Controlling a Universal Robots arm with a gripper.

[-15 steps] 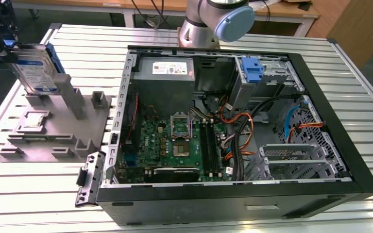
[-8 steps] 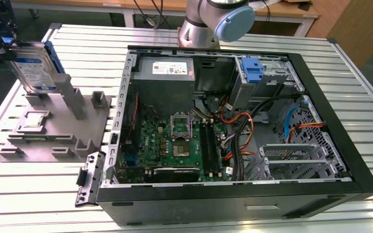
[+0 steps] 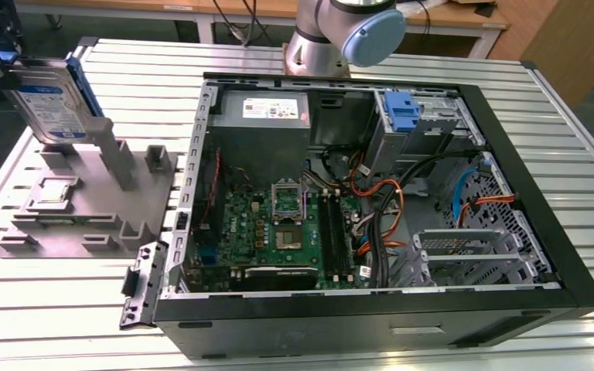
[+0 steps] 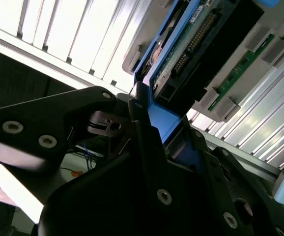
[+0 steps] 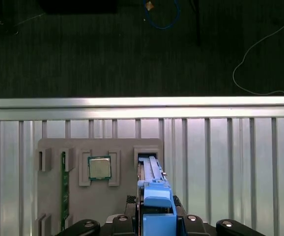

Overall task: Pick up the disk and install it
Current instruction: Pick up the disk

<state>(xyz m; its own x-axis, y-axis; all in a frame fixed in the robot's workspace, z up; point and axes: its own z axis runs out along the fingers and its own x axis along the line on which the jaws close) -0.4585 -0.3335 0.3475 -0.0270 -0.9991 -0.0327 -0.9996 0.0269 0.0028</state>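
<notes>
The disk stands on edge at the exterior view's far left, a silver drive with a blue-and-white label and blue side rails. Its lower edge is level with the grey fixture; I cannot tell whether it still sits in its slot. My gripper reaches it from the exterior view's left edge. In the second wrist view the black fingers are pressed against the disk's blue rail, with the disk's connector end beyond. In the first wrist view the disk's blue rail runs from the gripper down to the fixture slot.
The fixture also holds a small square processor chip and a green memory stick. To the exterior view's right lies the open computer case, with its motherboard, cables, and a drive bay with a blue bracket. The arm's base stands behind the case.
</notes>
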